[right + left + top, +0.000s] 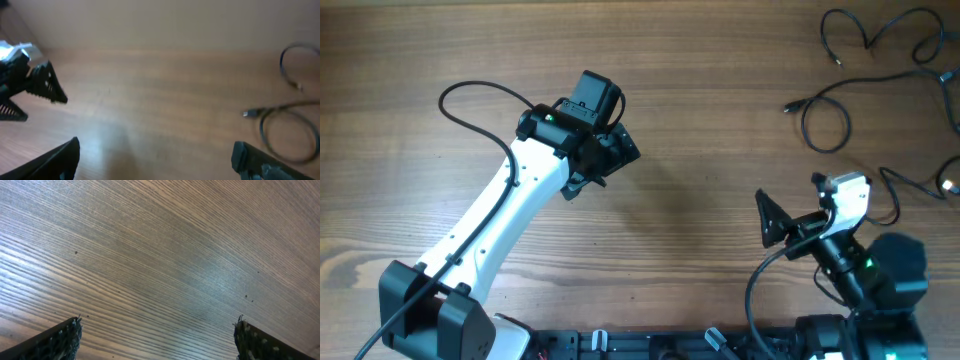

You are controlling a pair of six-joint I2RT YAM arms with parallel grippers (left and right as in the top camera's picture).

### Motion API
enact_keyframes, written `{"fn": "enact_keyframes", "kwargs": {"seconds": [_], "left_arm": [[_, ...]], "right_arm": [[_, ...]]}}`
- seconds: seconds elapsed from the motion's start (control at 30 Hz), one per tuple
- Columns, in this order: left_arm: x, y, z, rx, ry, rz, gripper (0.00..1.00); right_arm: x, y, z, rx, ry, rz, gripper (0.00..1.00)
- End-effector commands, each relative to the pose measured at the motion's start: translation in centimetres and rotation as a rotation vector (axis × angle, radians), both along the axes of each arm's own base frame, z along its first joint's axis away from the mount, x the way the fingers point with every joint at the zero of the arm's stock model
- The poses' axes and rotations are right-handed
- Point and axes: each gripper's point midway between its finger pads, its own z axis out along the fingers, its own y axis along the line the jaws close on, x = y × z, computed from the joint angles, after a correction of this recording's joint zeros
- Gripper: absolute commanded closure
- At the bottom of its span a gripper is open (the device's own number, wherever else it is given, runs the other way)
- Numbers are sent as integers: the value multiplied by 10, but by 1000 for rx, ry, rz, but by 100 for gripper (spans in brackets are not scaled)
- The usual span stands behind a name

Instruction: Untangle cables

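Cables (820, 96) loose at far right, apart from both wide-open, empty jaws.

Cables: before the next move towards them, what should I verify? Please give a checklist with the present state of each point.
1. Is the left gripper open and free: ok, only bare table lies between its fingers.
2. Is the right gripper open and free: ok, nothing is between its fingers.
3. Are the cables in sight: ok, they lie ahead and to the right in the right wrist view.
4. Are the strands already apart: cannot tell, some loops run off the picture edge.
5. Is the way from the right gripper to the cables free: ok, only bare wood.
6. Are the two arms apart: ok.
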Motion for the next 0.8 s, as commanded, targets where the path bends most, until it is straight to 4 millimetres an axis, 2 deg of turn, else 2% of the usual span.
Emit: {"fn": "enact_keyframes", "kwargs": {"seconds": [0.0,0.37,0.77], "left_arm": [[1,1,-2,19,-3,-10,0],[1,1,-2,19,-3,-10,0],[1,1,-2,19,-3,-10,0]], "right_arm": [[1,2,-9,-2,-67,9,0],[2,1,-49,-19,-202,9,0],[7,-3,-38,-10,-415,-22,0]]}}
